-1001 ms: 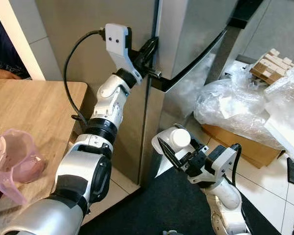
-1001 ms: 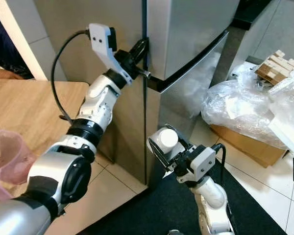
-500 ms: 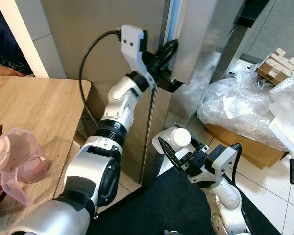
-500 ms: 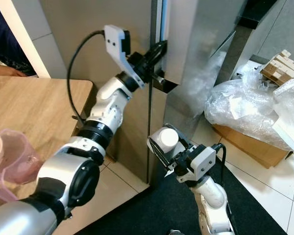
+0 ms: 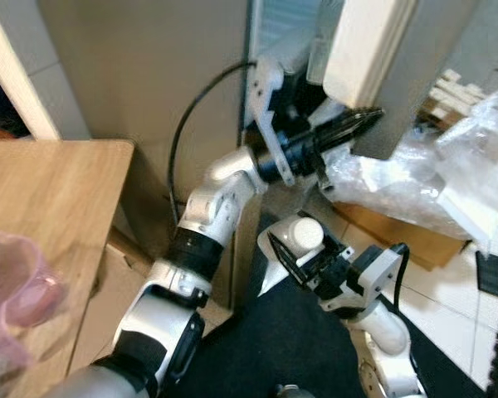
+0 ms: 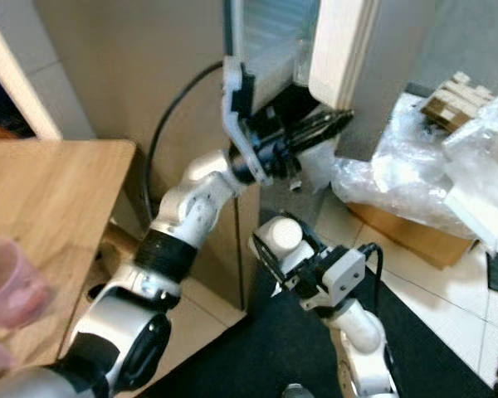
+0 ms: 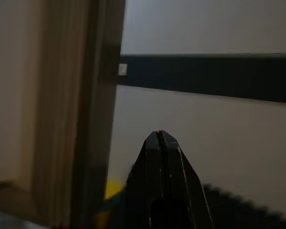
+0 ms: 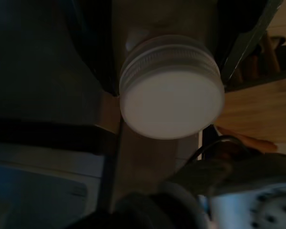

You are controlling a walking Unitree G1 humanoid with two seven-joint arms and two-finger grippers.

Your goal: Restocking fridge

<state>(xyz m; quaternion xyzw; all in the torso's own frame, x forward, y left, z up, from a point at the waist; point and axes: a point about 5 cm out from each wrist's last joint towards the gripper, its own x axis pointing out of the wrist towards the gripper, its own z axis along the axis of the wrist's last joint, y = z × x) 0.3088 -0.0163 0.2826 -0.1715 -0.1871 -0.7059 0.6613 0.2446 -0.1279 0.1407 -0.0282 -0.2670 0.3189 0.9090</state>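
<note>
The steel fridge point(image 5: 149, 75) stands with its upper door point(image 5: 367, 50) swung open, the cream inner lining facing me and a strip of the lit interior point(image 5: 282, 25) showing behind it. My left gripper point(image 5: 372, 118) reaches across the opening, its fingers point(image 7: 160, 143) shut together with nothing between them, the tips at the door's lower edge. Lower down, in front of the fridge, my right gripper point(image 5: 297, 242) is shut on a white-lidded container point(image 5: 305, 234); its round lid point(image 8: 171, 93) is large in the right wrist view.
A wooden table point(image 5: 50, 191) with a pink plastic cup point(image 5: 12, 290) is at my left. To the right of the fridge lie crumpled plastic wrap point(image 5: 423, 170), a cardboard box point(image 5: 394, 230) and stacked wooden blocks point(image 5: 444, 89). A dark mat point(image 5: 266, 340) covers the floor below.
The fridge door has gone from shut to wide open. My left arm swung to the right with it and now points past the door's edge. The right gripper keeps the container still.
</note>
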